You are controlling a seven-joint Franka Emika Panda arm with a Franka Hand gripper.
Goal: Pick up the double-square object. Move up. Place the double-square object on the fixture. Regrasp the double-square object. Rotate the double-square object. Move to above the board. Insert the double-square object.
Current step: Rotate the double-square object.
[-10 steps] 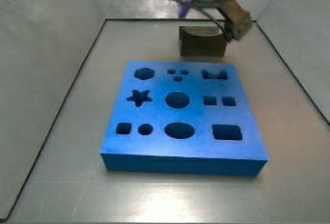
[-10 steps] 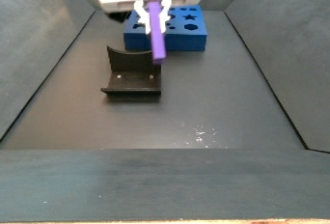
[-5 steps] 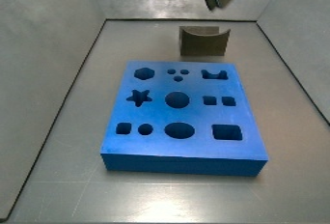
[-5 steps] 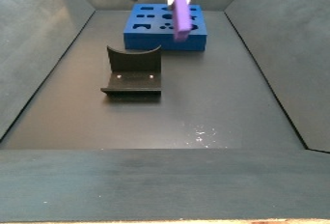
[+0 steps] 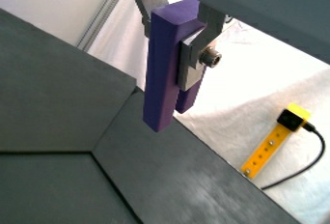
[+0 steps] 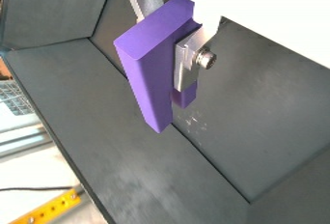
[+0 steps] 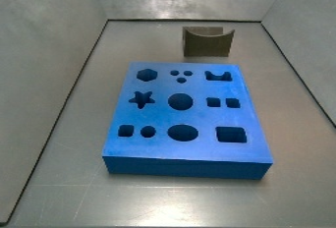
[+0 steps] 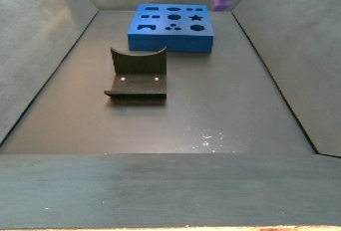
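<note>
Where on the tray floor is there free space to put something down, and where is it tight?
The gripper, high above the tray, holds the purple block, so nothing hangs low. The floor is bare in front of the fixture toward the near wall, and along both long sides of the blue board. The tight spot is the strip between board and fixture.
</note>
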